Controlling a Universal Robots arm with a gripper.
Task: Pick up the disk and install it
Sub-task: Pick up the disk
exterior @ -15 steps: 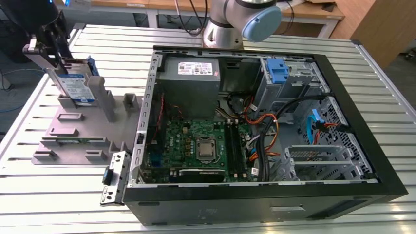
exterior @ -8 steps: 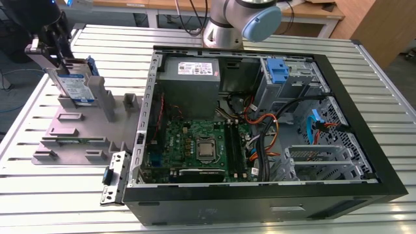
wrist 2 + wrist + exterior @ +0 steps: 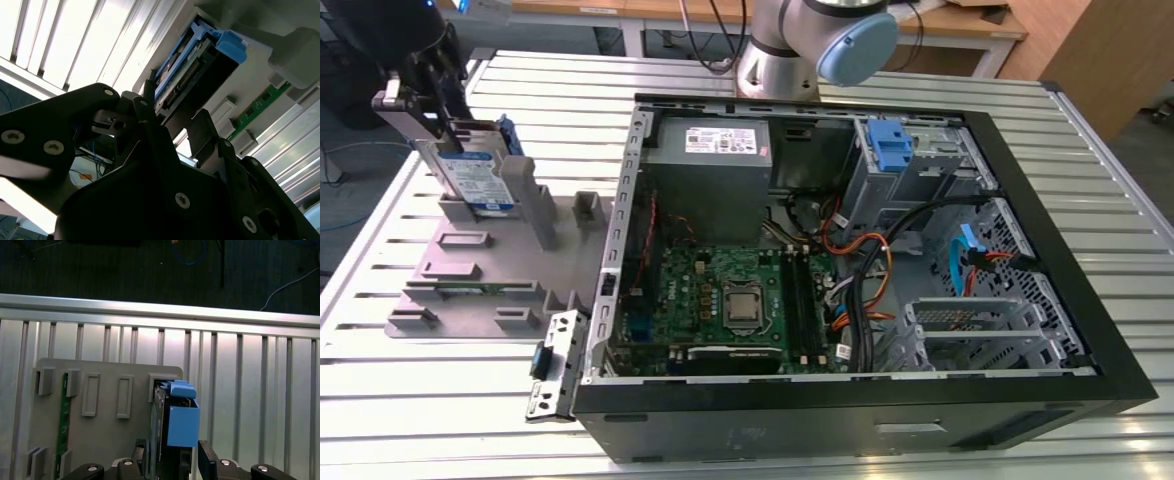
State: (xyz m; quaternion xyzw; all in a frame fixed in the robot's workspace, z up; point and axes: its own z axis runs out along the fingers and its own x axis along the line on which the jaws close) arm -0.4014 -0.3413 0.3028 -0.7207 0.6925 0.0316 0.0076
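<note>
While seated upright in corner slot of grey tray (image 3: pixel 467 250), disk (image 3: pixel 478 178) sits between gripper (image 3: pixel 170 447) jaws, which are open around it. Blue rail faces up. Green memory stick (image 3: pixel 470 290) lies in another tray slot. Open case (image 3: pixel 1067 300) beside tray holds motherboard (image 3: pixel 707 290), power supply (image 3: pixel 714 160), cables.

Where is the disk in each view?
Exterior view: disk upright in the tray, at the exterior view's left.
First wrist view: disk in a tray slot, blue rail nearest camera.
Second wrist view: disk edge-on, against the tray.
Shared landmark: the grey tray.
</note>
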